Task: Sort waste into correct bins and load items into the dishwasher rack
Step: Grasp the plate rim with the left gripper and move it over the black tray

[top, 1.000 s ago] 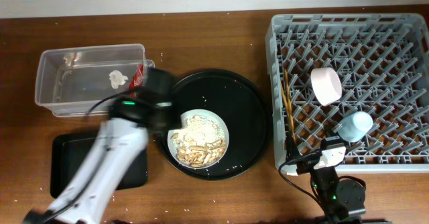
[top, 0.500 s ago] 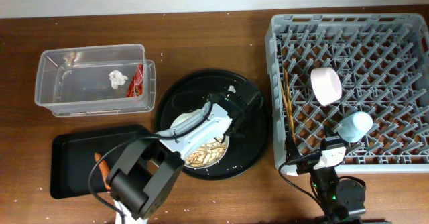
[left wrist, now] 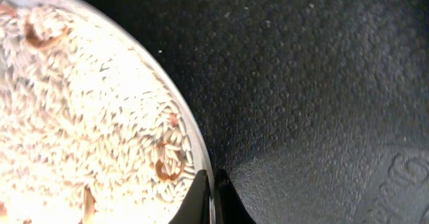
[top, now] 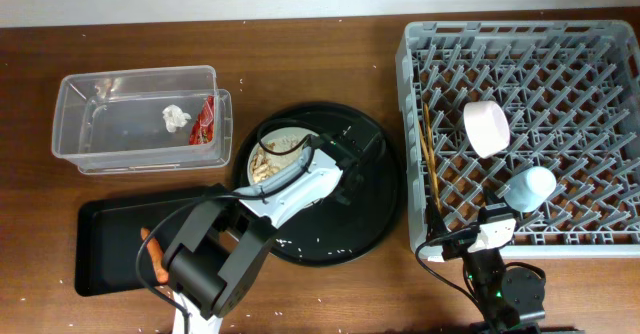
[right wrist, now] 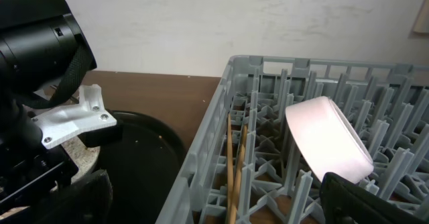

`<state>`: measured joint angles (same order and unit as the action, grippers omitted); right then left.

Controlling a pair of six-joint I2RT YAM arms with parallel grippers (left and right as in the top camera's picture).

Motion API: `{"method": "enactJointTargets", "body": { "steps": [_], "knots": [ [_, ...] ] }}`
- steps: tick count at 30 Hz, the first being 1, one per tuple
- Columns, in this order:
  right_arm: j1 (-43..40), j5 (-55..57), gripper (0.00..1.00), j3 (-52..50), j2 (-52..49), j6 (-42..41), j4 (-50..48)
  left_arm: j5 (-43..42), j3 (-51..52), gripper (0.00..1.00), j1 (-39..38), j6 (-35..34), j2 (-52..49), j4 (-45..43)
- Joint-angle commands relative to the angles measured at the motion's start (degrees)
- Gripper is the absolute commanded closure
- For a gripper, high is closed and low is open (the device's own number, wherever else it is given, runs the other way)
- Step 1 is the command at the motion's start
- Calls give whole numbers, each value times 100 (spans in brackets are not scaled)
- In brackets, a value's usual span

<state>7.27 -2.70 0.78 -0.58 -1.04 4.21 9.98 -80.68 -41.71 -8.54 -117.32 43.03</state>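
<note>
- Since the rice scraps look due for dumping, left claw pinches the plate rim above the round tray;
- right claw waits by the rack, fingers spread, empty.

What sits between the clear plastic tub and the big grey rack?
The round black tray, with the rice-filled plate on it, as the overhead view shows.

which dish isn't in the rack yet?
The wide plate-bowl, full of rice scraps, on the round black tray. The white bowl and blue cup sit among the dishwasher rack pegs.
</note>
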Motion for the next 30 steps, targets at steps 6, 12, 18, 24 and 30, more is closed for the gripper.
{"method": "enactJointTargets", "body": {
  "steps": [6, 12, 18, 24, 30],
  "knots": [
    [22, -50, 2, -44, 37, 17, 0, 855, -1364, 100, -367, -833, -105, 1606],
    [22, -50, 2, -44, 37, 17, 0, 1604, -2393, 100, -501, -1309, -35, 3008],
    [22, -50, 2, -44, 37, 17, 0, 1311, -2441, 99, -352, -2343, 1054, 4323],
    [22, -50, 2, -44, 37, 17, 0, 719, -1458, 100, 796, -2319, 1598, 4411],
    [22, -50, 2, -44, 37, 17, 0, -1604, 1178, 99, 2763, -1250, 3279, 2277]
  ]
}}
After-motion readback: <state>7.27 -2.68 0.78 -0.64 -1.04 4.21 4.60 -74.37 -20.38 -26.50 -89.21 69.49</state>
